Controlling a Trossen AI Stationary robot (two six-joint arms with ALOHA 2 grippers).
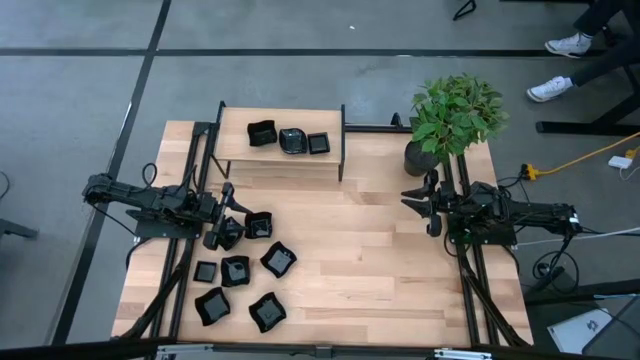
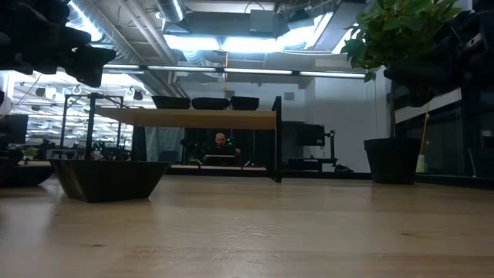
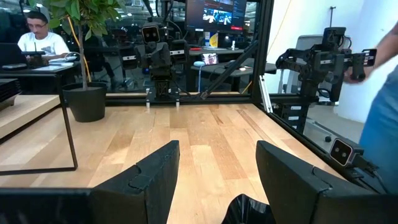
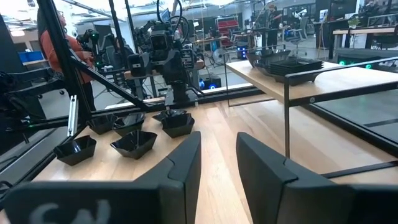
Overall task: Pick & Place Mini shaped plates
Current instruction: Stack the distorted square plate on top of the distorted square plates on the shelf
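Left gripper (image 1: 228, 225) hangs over the cluster of small black plates, its fingers apart and holding nothing.
Six plates (image 1: 240, 270) lie loose on the table's (image 1: 360, 260) near-left part, a seventh (image 1: 259, 226) just beside the left gripper. Three more plates (image 1: 291, 140) sit in a row on the raised shelf (image 1: 235, 155) at the back. Right gripper (image 1: 428, 205) waits near the potted plant (image 1: 452, 118), fingers parted, empty.
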